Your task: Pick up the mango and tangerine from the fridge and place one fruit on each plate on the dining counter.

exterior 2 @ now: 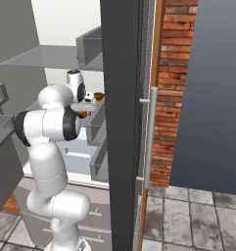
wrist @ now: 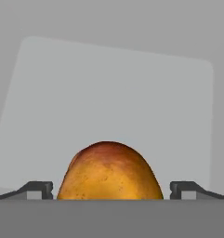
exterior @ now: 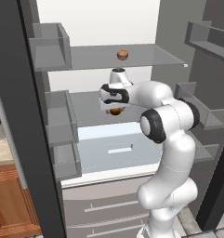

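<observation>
Two dark fingertips [wrist: 39, 189] spread wide either side of the mango [wrist: 109, 173], gripper [wrist: 111, 190] open around it, not clamped, inside the fridge [exterior: 132, 56], round fruit on upper glass shelf [exterior: 146, 58].

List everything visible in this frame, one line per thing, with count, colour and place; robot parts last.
mango: one, orange-yellow with a reddish top, on the fridge's middle glass shelf, between the open finger tips with a gap on each side.
round fruit: one, dull orange-tan, on the upper glass shelf; too small to name for sure.
fridge: one, dark grey doors open, pale grey inside, white drawer below the shelves.
door bins: several, grey, on both open doors.
brick wall: one, red-brown, right of the fridge.
wooden cabinet: one, brown, left of the fridge.
gripper: one, dark tips, open, reaching onto the middle shelf.
arm: one, white with dark joints.
</observation>
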